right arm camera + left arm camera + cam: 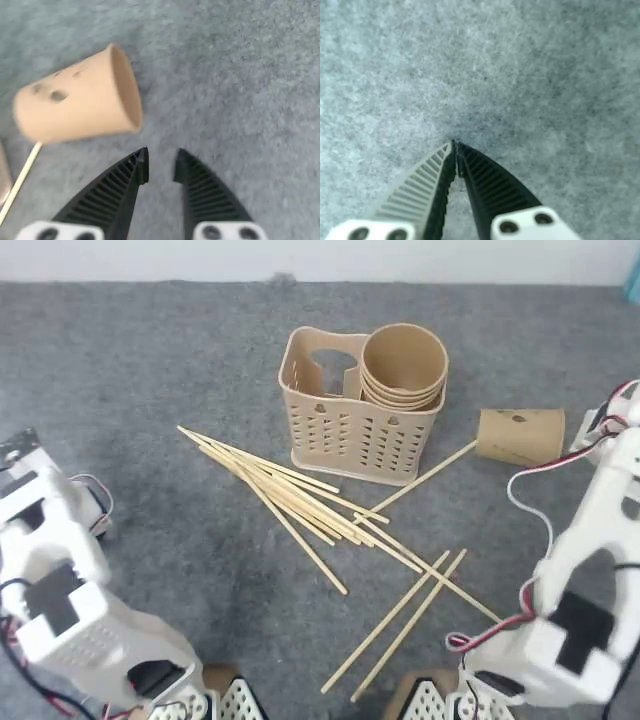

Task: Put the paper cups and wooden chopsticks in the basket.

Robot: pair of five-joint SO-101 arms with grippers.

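Observation:
A beige slotted basket (345, 435) stands at the middle back with a stack of paper cups (404, 365) in its right half. Another paper cup (520, 436) lies on its side to the right of the basket. Several wooden chopsticks (300, 502) are scattered on the grey carpet in front of the basket. My right gripper (161, 165) is open a little, right beside the lying cup (75, 107) near its mouth, with nothing between its fingers. My left gripper (455, 146) is shut and empty over bare carpet.
The left arm (55, 550) stands at the near left, the right arm (590, 540) along the right edge. One chopstick (20, 180) lies against the fallen cup's base. Open carpet stretches left of the basket.

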